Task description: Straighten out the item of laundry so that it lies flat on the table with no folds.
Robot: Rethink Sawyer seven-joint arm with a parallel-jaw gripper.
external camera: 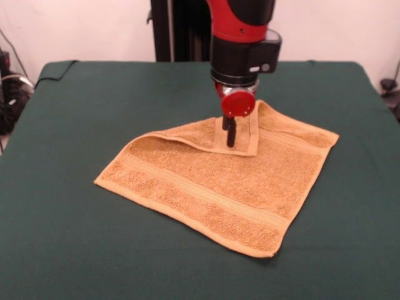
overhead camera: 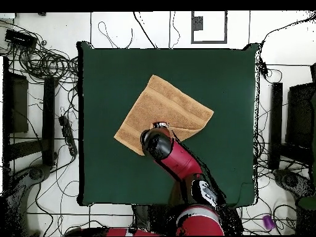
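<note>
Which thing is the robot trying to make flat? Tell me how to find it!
Look for the big dark green table. Near its middle lies a small square towel, right under the red and black arm's gripper. It is the only orange-tan, fuzzy thing there, with paler bands near its edges and one corner folded over onto itself.

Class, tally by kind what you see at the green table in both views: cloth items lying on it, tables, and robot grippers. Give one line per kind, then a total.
Towels: 1, the orange-tan towel, one corner folded over.
Tables: 1, the table.
Grippers: 1, the gripper.
Total: 3
</note>
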